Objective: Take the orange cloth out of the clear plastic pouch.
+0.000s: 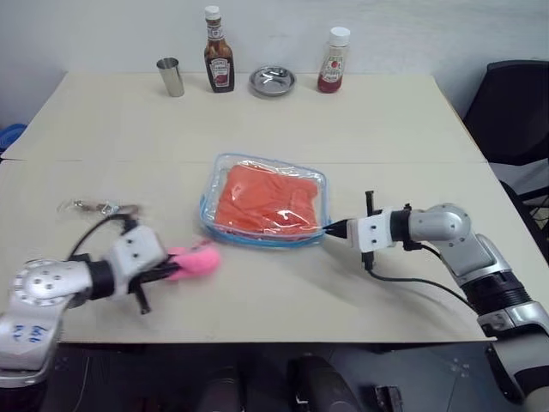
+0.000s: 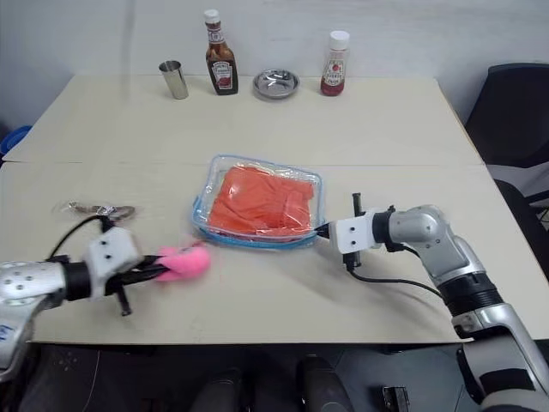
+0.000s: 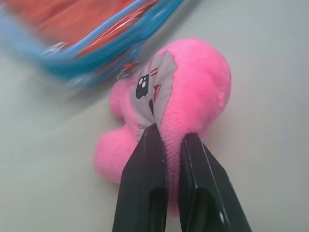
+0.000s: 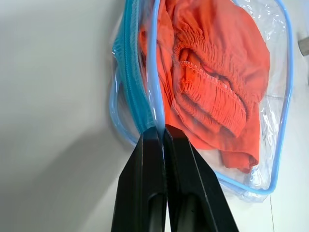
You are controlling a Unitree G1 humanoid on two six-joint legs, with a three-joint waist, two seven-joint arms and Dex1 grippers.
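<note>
1. Orange cloth (image 1: 262, 202) sits inside clear plastic pouch (image 1: 319, 184), mid-counter (image 1: 360, 129).
2. Left pincer (image 3: 169, 137) clenched on pink plush charm (image 3: 193, 92); right pincer (image 4: 161, 129) clenched on the pouch's blue edge.
3. Risk: zipper jams, thin edge slips free, pouch drags sideways.

Even soft indoor light, faint shadows, clear plastic pouch (image 3: 72, 53) motion-blurred.
</note>
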